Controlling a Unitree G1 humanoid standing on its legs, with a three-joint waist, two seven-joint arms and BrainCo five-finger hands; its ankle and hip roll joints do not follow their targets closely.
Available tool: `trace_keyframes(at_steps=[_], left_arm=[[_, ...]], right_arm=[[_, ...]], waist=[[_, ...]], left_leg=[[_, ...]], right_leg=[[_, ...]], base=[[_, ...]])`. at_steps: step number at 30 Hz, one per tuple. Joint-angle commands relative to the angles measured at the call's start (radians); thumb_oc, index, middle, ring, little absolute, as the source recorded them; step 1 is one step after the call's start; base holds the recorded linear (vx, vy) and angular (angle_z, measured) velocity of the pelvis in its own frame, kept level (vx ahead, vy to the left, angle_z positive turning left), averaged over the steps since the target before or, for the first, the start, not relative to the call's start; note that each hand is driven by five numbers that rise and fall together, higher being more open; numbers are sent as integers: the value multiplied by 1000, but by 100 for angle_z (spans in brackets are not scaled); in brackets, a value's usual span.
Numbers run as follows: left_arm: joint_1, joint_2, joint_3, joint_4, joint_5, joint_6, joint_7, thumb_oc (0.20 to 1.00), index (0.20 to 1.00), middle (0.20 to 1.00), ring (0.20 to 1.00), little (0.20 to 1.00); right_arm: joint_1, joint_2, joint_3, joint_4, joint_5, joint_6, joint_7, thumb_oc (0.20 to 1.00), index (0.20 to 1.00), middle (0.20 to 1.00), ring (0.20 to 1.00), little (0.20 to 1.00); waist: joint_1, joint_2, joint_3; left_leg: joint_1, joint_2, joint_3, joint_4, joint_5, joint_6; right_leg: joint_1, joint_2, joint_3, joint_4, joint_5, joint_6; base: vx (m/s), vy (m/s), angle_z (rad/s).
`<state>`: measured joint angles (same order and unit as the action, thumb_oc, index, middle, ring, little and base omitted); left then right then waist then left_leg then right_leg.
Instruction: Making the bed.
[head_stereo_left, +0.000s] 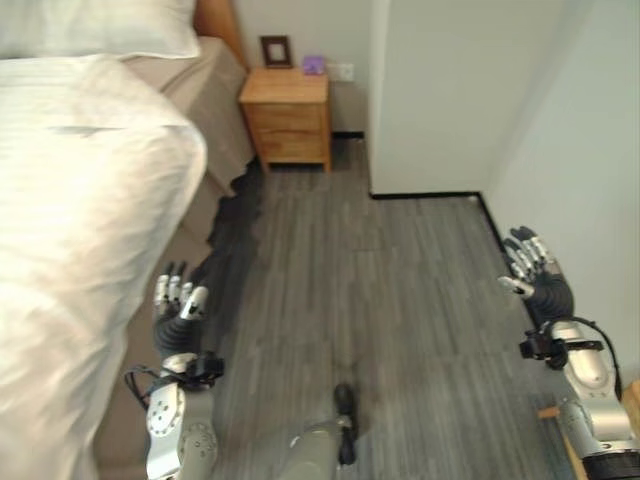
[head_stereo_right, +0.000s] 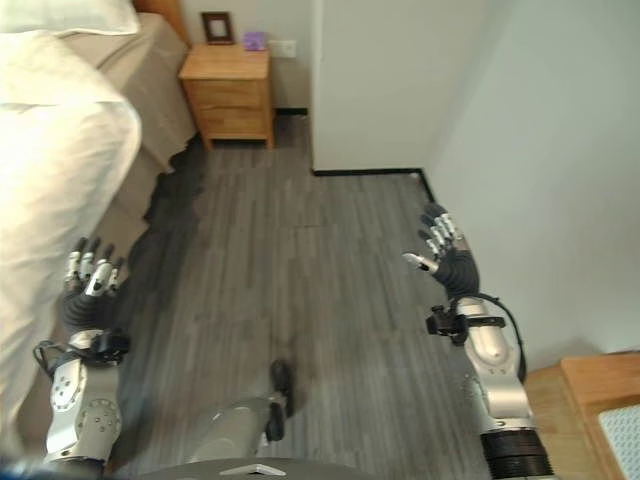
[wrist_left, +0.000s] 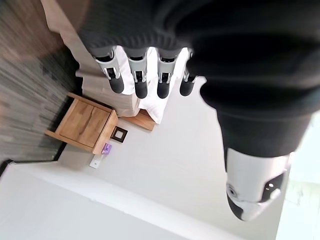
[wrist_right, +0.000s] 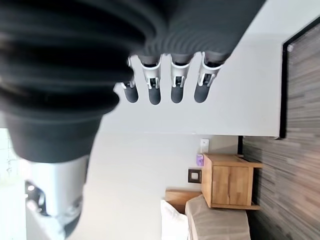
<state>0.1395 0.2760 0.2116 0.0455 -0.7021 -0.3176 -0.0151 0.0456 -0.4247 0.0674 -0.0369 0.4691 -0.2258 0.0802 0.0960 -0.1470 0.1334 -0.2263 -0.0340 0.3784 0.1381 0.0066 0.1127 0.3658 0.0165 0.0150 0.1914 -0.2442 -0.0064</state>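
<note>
The bed (head_stereo_left: 205, 110) runs along the left, with a beige sheet over its side. A white duvet (head_stereo_left: 80, 240) lies bunched over it and hangs down its near side. A white pillow (head_stereo_left: 95, 25) rests at the head. My left hand (head_stereo_left: 175, 310) is raised beside the bed's edge, fingers straight and holding nothing, a short way from the hanging duvet. My right hand (head_stereo_left: 535, 270) is up at the far right near the wall, fingers straight and empty. In the wrist views the left fingers (wrist_left: 141, 75) and right fingers (wrist_right: 155, 82) stand extended.
A wooden nightstand (head_stereo_left: 288, 115) stands past the bed's head with a small picture frame (head_stereo_left: 276, 50) and a purple object (head_stereo_left: 313, 65) on top. A white wall corner (head_stereo_left: 420, 100) juts out at centre right. Grey plank floor (head_stereo_left: 370, 290) lies between bed and wall.
</note>
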Motion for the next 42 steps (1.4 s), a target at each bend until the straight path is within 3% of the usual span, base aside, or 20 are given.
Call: trace_keyframes(at_steps=[1,3,5,6,9,11,13,17,20,21,22,24,27,29,34,36,37,40,41,42], left_arm=[[-59,74,-23,-77,23,-59,8,1000,1000,1000,1000,1000],[-74,83,-36,-79,20,-62,14,1000,1000,1000,1000,1000],[-87,92,-47,-74,30,-63,24,1000,1000,1000,1000,1000],[-96,93,-59,-83,11,-57,10,1000,1000,1000,1000,1000],[-106,85,-79,-84,-27,-52,-17,1000,1000,1000,1000,1000],[-110,81,-98,-72,-29,-48,-33,1000,1000,1000,1000,1000],[-113,88,-112,-59,-27,-51,-54,1000,1000,1000,1000,1000],[-102,76,-116,-45,0,-42,-60,1000,1000,1000,1000,1000],[-122,41,-136,-24,-36,-38,-60,1000,1000,1000,1000,1000],[-122,42,-136,-24,-36,-38,-60,1000,1000,1000,1000,1000],[-131,32,-150,-30,-55,-31,-65,1000,1000,1000,1000,1000],[-134,38,-165,-31,-59,-31,-58,1000,1000,1000,1000,1000],[-145,32,-170,-26,-68,-29,-60,1000,1000,1000,1000,1000],[-136,30,-181,-15,-69,-24,-69,1000,1000,1000,1000,1000],[-106,17,-167,-9,-56,-25,-73,1000,1000,1000,1000,1000],[-99,11,-163,-9,-51,-26,-72,1000,1000,1000,1000,1000],[-93,11,-158,-7,-32,-23,-63,1000,1000,1000,1000,1000],[-91,23,-145,-21,-11,-32,-49,1000,1000,1000,1000,1000],[-88,25,-143,-27,-8,-32,-45,1000,1000,1000,1000,1000],[-94,29,-144,-22,1,-33,-24,1000,1000,1000,1000,1000]], right_arm=[[-56,19,-71,-58,-6,-39,33,1000,1000,1000,1000,1000],[-68,17,-49,-49,-30,-34,29,1000,1000,1000,1000,1000],[-71,22,-40,-50,-32,-32,28,1000,1000,1000,1000,1000],[-66,23,-38,-48,-15,-24,43,1000,1000,1000,1000,1000],[-57,14,-42,-44,-6,-25,49,1000,1000,1000,1000,1000],[-45,9,-42,-34,0,-28,50,1000,1000,1000,1000,1000],[-16,-10,-44,-47,-11,-19,71,1000,1000,1000,1000,1000],[11,-26,-62,-63,-1,-7,94,1000,1000,1000,1000,1000],[-11,-46,-51,-48,14,-16,95,1000,1000,1000,1000,1000],[-12,-45,-51,-48,14,-16,95,1000,1000,1000,1000,1000],[-15,-58,-56,-58,59,-30,107,1000,1000,1000,1000,1000],[-14,-70,-52,-48,48,-33,79,1000,1000,1000,1000,1000],[-19,-81,-54,-45,28,-31,60,1000,1000,1000,1000,1000],[-5,-85,-67,-59,43,-35,74,1000,1000,1000,1000,1000],[2,-87,-48,-50,-19,-37,83,1000,1000,1000,1000,1000],[4,-85,-47,-50,-27,-34,82,1000,1000,1000,1000,1000],[5,-75,-45,-47,-38,-24,82,1000,1000,1000,1000,1000],[-13,-67,-18,-44,-48,-15,87,1000,1000,1000,1000,1000],[-21,-64,-10,-44,-54,-11,89,1000,1000,1000,1000,1000],[-36,-55,7,-38,-76,-10,80,1000,1000,1000,1000,1000]], waist=[[46,21,-6],[16,55,18],[-21,107,39],[-54,131,48],[-82,145,44],[-113,135,44],[-148,115,39],[-167,101,23],[-178,104,21],[-181,101,18],[-171,63,43],[-151,41,78],[-136,43,90],[-122,51,80],[-77,89,63],[-74,90,57],[-89,97,19],[-66,83,3],[-58,71,-15],[-42,37,-28]], left_leg=[[46,25,-48,-43,67,-59],[136,26,-65,-60,39,-39],[232,41,-117,-106,23,-30],[324,41,-169,-141,2,-37],[368,41,-224,-148,-21,-55],[432,31,-293,-156,-80,-80],[495,46,-364,-184,-117,-116],[552,95,-413,-158,-142,-144],[453,172,-411,159,-3,-178],[445,169,-415,162,0,-179],[271,182,-393,520,74,-152],[153,193,-338,621,72,-136],[77,220,-271,580,76,-155],[18,202,-213,386,88,-169],[-3,91,-155,-61,187,-163],[6,87,-119,-94,197,-162],[52,92,48,-119,180,-155],[45,95,82,-84,172,-130],[60,76,70,-84,120,-118],[85,51,82,-66,73,-84]], right_leg=[[-106,-100,-24,211,426,196],[-212,-106,-40,367,465,199],[-365,-80,-50,493,384,165],[-456,-94,-78,444,281,127],[-505,-91,-60,315,242,109],[-505,-101,11,53,242,122],[-527,-105,173,-184,334,176],[-531,-99,178,-152,379,185],[-481,-61,142,-125,366,132],[-485,-65,141,-127,370,131],[-402,-68,100,-165,359,77],[-339,-59,86,-174,326,38],[-288,-52,80,-178,298,20],[-236,-46,65,-195,256,13],[-137,15,76,-202,182,13],[-113,19,75,-207,171,13],[-71,35,55,-207,131,9],[-49,27,62,-187,98,6],[-37,8,54,-164,73,25],[-57,-29,21,-17,169,101]], base=[[336,127,-17],[503,182,23],[628,134,70],[566,43,73],[517,-73,88],[748,-210,122],[673,-224,116],[446,-237,116],[381,-327,32],[327,-534,33],[293,-533,46],[311,-488,46],[272,-147,-3],[440,-72,14],[438,-3,18],[439,5,-9],[574,14,-1],[390,38,-12],[612,135,-51],[477,124,-41]])
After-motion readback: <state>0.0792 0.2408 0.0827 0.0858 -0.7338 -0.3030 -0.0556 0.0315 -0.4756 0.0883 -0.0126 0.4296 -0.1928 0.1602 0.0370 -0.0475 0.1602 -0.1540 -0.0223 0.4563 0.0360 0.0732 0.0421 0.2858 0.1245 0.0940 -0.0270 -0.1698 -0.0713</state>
